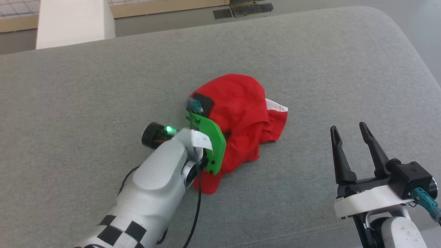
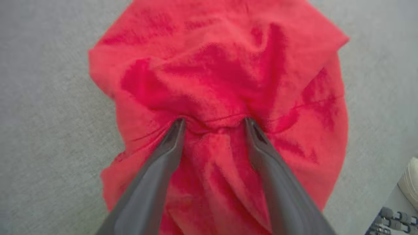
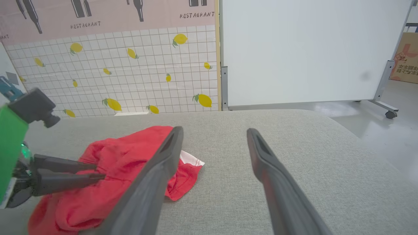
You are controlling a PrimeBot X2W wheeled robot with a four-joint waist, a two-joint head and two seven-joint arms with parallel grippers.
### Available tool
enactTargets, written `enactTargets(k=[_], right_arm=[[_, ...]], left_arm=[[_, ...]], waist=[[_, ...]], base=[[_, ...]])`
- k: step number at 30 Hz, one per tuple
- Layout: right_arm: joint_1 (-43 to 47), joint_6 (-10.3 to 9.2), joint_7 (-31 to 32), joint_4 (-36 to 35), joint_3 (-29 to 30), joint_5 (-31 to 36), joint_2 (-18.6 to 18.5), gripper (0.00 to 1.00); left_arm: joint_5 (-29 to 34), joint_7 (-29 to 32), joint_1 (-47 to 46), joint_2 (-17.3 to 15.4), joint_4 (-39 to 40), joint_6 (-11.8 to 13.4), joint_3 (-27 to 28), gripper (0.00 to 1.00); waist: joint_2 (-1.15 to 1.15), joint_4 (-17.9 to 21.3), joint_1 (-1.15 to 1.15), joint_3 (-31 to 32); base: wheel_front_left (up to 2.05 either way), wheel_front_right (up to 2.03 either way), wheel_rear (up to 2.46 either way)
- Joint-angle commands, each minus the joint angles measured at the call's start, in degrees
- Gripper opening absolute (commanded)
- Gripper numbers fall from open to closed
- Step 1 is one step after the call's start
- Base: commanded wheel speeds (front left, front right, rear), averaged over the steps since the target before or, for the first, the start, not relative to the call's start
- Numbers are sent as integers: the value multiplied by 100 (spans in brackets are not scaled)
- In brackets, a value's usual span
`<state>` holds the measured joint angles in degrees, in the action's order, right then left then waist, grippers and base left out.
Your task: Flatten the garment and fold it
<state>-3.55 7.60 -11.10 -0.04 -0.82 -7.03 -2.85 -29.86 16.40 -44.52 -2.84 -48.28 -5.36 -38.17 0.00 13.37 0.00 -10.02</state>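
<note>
Surface: grey upholstered cushion [image 1: 103,79], with a lemon-print tiled wall [image 3: 130,75] and a white panel [image 3: 294,49] behind it.
Garment [image 1: 241,103]: red, crumpled in a heap near the cushion's middle, with a white stripe [image 1: 276,105] showing at its right edge.
Left arm: pale forearm [image 1: 155,179] reaches in from the lower left of the head view, its green wrist bracket [image 1: 212,144] over the heap's left side.
Left gripper [image 2: 214,123]: fingers spread, both tips pressed into the red fabric, a ridge of cloth bunched between them, not clamped.
Right gripper [image 1: 348,127]: fingers parted and empty, held over the cushion right of the garment, apart from it.
</note>
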Motion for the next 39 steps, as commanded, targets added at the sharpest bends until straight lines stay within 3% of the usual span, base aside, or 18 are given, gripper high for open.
enactTargets(k=[1, 8, 10, 18, 24, 31, 39], right_arm=[[-73, -11, -4, -10, 11, 43, -3, 100], [42, -11, 93, -125, 153, 152, -3, 100], [83, -11, 122, -171, 200, 173, -3, 100], [241, -11, 181, -244, 382, 160, -3, 100], [336, -11, 134, -173, 423, 113, -3, 100], [452, -11, 137, -63, 402, 99, -3, 100], [474, -11, 179, -84, 412, 116, -3, 100]], left_arm=[[-35, -412, -2, -5, 153, 87, 122, 100], [-72, -2743, 341, -222, 1099, 327, 728, 100], [-60, -3001, 537, -333, 1375, 383, 880, 100], [332, -3137, 1789, -731, 2825, 448, 1736, 100], [731, -3138, 2728, -845, 3394, 366, 2234, 100], [1011, -3139, 3719, -782, 3868, 323, 2825, 100], [1251, -3139, 4127, -565, 4046, 203, 3070, 100]], waist=[[0, -181, 0, 160], [0, -659, 0, 487], [0, -796, 0, 557], [0, -1197, 0, 758], [0, -1266, 0, 848], [0, -1239, 0, 895], [0, -1307, 0, 821]], base=[[0, 0, 0], [0, 0, 0], [0, 0, 0], [0, 0, 0], [0, 0, 0], [0, 0, 0], [0, 0, 0]])
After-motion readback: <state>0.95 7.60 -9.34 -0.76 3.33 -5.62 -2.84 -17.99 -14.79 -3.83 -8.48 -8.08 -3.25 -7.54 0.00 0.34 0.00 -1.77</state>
